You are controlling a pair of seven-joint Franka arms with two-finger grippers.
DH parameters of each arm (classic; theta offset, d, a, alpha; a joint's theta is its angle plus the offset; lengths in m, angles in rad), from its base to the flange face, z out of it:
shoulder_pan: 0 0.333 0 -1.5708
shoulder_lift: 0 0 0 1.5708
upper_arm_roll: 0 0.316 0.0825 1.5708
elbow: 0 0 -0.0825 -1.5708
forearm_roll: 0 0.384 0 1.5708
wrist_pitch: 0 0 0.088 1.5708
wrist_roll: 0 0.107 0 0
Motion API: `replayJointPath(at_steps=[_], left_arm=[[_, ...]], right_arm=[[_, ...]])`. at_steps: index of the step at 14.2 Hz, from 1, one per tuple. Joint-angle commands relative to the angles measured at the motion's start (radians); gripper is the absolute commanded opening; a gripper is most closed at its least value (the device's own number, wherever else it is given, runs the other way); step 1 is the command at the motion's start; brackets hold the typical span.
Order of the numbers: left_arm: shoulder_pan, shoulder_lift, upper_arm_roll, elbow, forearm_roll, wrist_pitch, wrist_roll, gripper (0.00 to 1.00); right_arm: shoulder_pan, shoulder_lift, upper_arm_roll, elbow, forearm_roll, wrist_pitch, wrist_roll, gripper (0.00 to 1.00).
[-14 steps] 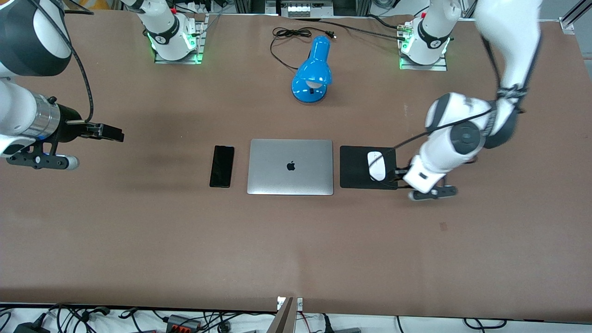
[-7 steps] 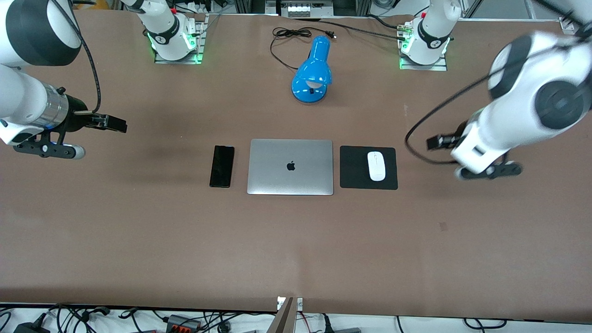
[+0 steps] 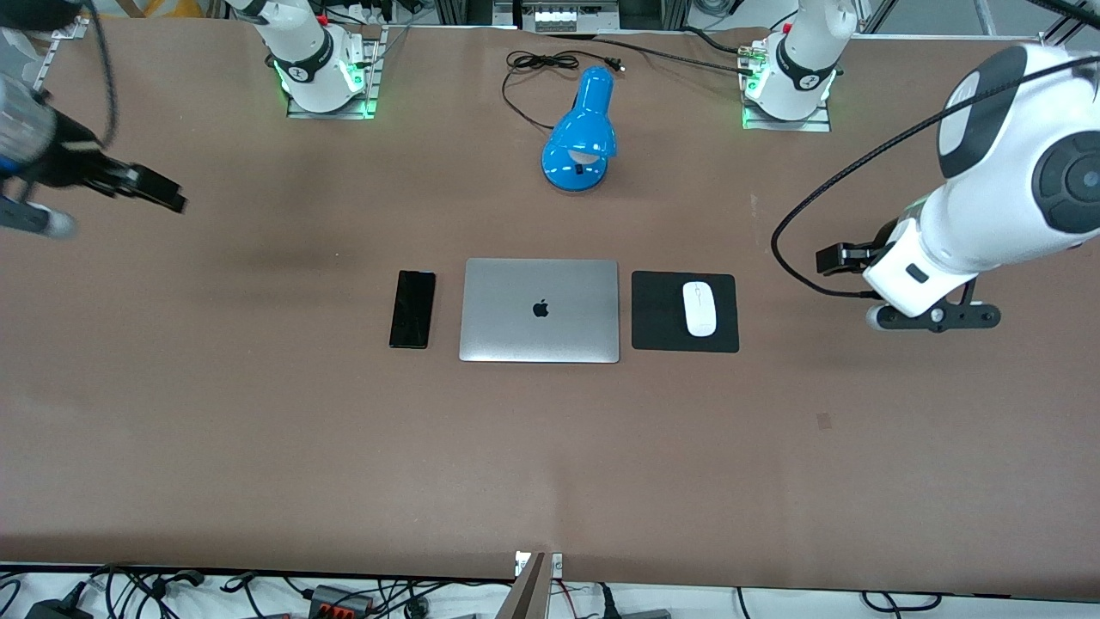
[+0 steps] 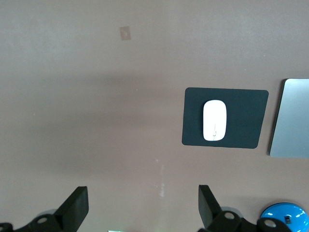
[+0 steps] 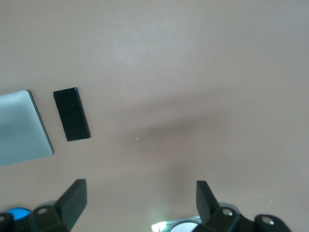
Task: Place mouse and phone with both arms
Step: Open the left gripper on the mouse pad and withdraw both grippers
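The white mouse (image 3: 700,309) lies on a square black mouse pad (image 3: 660,311) beside the closed silver laptop (image 3: 540,310), toward the left arm's end; it also shows in the left wrist view (image 4: 214,120). The black phone (image 3: 412,309) lies flat on the table beside the laptop, toward the right arm's end, and shows in the right wrist view (image 5: 71,114). My left gripper (image 3: 835,257) is open and empty, up over bare table beside the pad (image 4: 143,209). My right gripper (image 3: 159,190) is open and empty, high over the table's right-arm end (image 5: 140,201).
A blue desk lamp (image 3: 581,137) lies farther from the front camera than the laptop, its black cord (image 3: 537,64) looping toward the bases. Both arm bases (image 3: 320,73) (image 3: 788,82) stand at the table's edge farthest from the camera.
My left gripper has pulled up and away toward the left arm's end. My right gripper has risen and drawn back from the phone.
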Motion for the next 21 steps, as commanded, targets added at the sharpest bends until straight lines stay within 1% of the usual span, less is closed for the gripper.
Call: replayJointPath(at_steps=[1, 2, 4, 5, 7, 8, 9, 10, 11, 12, 13, 14, 15, 16, 17, 18, 19, 20, 21], left_arm=[[0.02, 0.003, -0.007, 0.033, 0.018, 0.0, 0.048, 1.0], [0.022, 0.003, -0.004, 0.051, 0.019, 0.003, 0.048, 1.0], [0.039, 0.005, -0.004, 0.068, 0.03, 0.003, 0.049, 1.0], [0.056, 0.008, -0.004, 0.065, 0.015, 0.003, 0.058, 1.0], [0.045, -0.019, 0.004, 0.035, 0.012, -0.002, 0.147, 1.0], [0.025, -0.044, 0.051, -0.005, -0.005, 0.026, 0.193, 1.0], [-0.013, -0.062, 0.123, -0.048, -0.046, 0.072, 0.219, 1.0], [-0.048, -0.094, 0.213, -0.103, -0.122, 0.115, 0.242, 1.0], [-0.068, -0.122, 0.26, -0.151, -0.17, 0.156, 0.255, 1.0], [-0.073, -0.188, 0.268, -0.219, -0.172, 0.214, 0.252, 1.0], [-0.073, -0.258, 0.266, -0.267, -0.169, 0.251, 0.253, 1.0], [-0.073, -0.289, 0.266, -0.291, -0.166, 0.268, 0.249, 1.0], [-0.069, -0.297, 0.263, -0.306, -0.149, 0.258, 0.232, 1.0], [-0.053, -0.314, 0.254, -0.349, -0.146, 0.283, 0.18, 1.0], [-0.038, -0.316, 0.242, -0.358, -0.145, 0.316, 0.163, 1.0], [-0.035, -0.319, 0.218, -0.358, -0.131, 0.317, 0.16, 1.0], [-0.026, -0.322, 0.188, -0.358, -0.063, 0.319, 0.157, 1.0], [0.002, -0.328, 0.144, -0.364, -0.015, 0.317, 0.151, 1.0], [0.016, -0.334, 0.141, -0.369, -0.022, 0.319, 0.152, 1.0]], right_arm=[[-0.006, 0.016, 0.017, -0.028, 0.001, 0.059, 0.01, 1.0], [-0.007, 0.018, 0.014, -0.026, 0.005, 0.088, 0.007, 1.0], [-0.006, 0.019, 0.014, -0.025, -0.001, 0.099, 0.003, 1.0], [-0.006, 0.037, 0.014, -0.008, -0.007, 0.097, 0.002, 1.0], [-0.006, 0.068, 0.014, 0.035, -0.012, 0.091, -0.003, 1.0], [-0.004, 0.068, 0.017, 0.037, -0.012, 0.097, -0.003, 1.0], [-0.004, 0.068, 0.017, 0.037, -0.01, 0.099, -0.003, 1.0], [-0.007, 0.071, 0.017, 0.038, -0.004, 0.102, -0.004, 1.0], [-0.007, 0.082, 0.017, 0.044, 0.002, 0.104, -0.003, 1.0], [-0.004, 0.102, 0.019, 0.07, 0.002, 0.102, 0.0, 1.0], [0.002, 0.11, 0.019, 0.087, -0.002, 0.102, 0.005, 1.0], [0.013, 0.111, 0.02, 0.097, -0.009, 0.102, 0.007, 1.0], [0.016, 0.113, 0.019, 0.097, -0.01, 0.102, 0.005, 1.0], [0.014, 0.12, 0.02, 0.097, -0.01, 0.101, -0.001, 1.0], [0.014, 0.125, 0.02, 0.098, -0.009, 0.102, -0.001, 1.0], [0.014, 0.125, 0.019, 0.098, -0.009, 0.101, -0.003, 1.0], [0.014, 0.125, 0.019, 0.097, -0.009, 0.099, -0.003, 1.0], [0.014, 0.125, 0.019, 0.098, -0.009, 0.097, -0.001, 1.0], [0.016, 0.125, 0.019, 0.097, -0.009, 0.094, -0.001, 1.0]])
